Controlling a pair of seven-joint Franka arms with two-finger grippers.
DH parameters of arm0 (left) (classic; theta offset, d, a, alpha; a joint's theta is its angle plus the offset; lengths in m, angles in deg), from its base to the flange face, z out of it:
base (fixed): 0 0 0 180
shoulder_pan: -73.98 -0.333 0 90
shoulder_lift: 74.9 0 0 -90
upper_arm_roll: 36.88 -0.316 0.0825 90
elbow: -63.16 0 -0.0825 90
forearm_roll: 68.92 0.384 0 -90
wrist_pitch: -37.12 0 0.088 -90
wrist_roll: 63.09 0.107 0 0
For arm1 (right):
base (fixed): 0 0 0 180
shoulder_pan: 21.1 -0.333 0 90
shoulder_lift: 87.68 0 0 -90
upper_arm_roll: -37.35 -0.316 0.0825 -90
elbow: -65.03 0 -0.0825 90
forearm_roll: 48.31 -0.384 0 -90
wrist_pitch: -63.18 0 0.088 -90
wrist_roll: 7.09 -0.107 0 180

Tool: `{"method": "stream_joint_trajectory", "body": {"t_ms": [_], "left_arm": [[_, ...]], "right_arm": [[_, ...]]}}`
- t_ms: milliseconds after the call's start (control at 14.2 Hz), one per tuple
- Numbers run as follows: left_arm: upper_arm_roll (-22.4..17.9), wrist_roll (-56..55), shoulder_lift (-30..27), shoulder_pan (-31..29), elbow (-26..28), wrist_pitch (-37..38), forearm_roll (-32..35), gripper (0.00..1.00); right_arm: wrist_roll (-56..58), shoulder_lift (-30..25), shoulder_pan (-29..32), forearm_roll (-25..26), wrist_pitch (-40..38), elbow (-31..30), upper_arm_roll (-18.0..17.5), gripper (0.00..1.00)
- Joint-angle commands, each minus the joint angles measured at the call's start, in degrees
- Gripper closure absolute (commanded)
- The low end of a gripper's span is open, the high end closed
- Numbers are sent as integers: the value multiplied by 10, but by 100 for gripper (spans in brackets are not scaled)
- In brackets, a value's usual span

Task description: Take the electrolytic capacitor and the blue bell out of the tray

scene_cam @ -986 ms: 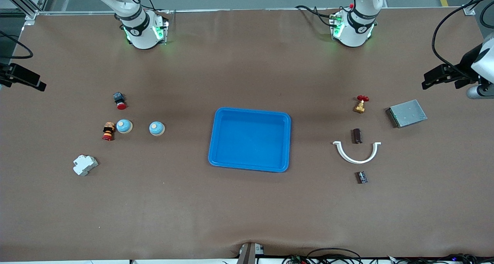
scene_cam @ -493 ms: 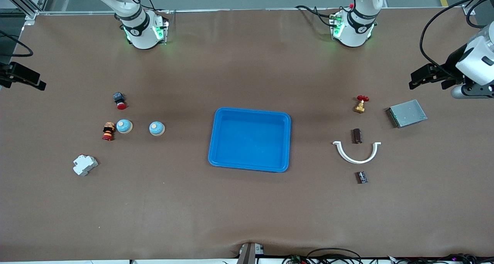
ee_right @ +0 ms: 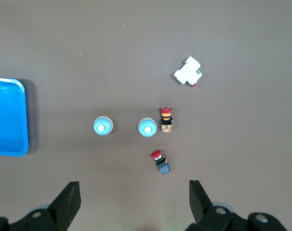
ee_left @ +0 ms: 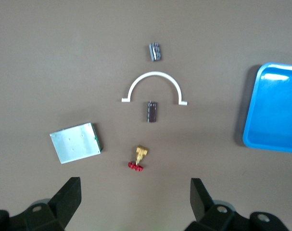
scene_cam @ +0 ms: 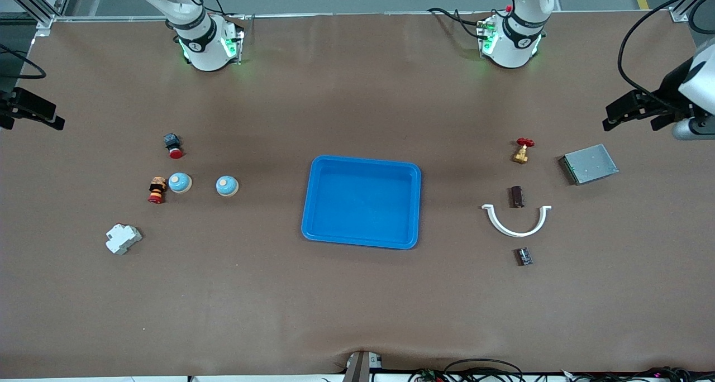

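Worktop [scene_cam: 357,304] in brown carried a blue tray [scene_cam: 416,203] at its middle, and we saw nothing inside it. Toward the left arm's end lay the dark capacitor [scene_cam: 517,196], just above the open side of a white half-ring clip [scene_cam: 516,222]; a red-handled brass valve [scene_cam: 522,150] lay farther from the front camera, a small dark module [scene_cam: 524,256] nearer to it, and a grey metal box [scene_cam: 589,163] beside the valve. Toward the right arm's end stood two blue bells, the first bell [scene_cam: 227,186] closer to the tray and the second bell [scene_cam: 180,182] touching an orange and red button [scene_cam: 157,190]. We also saw a red-capped button [scene_cam: 173,146] farther from the camera and a white breaker [scene_cam: 123,238] nearer to it. The left tool [ee_left: 134,202] hung high over the edge of the worktop near the metal box, its fingers wide apart and holding nothing. The right tool [ee_right: 134,202] waited high at its own end, equally wide open and empty.
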Motion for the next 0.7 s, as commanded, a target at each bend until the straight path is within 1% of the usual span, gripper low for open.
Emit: {"method": "stream_joint_trajectory", "body": {"t_ms": [0,211,352,634], "left_arm": [[4,6,27,-10,-44,5,-4,0],[4,12,23,-10,-39,10,-5,0],[4,10,19,6,-38,35,-4,0],[4,10,-20,5,3,36,-5,0]], "right_arm": [[6,-8,8,1,4,2,-11,0],[6,-8,7,-2,6,2,-12,0],[6,-8,7,-5,7,2,-12,0],[6,-8,7,-5,12,2,-12,0]]}}
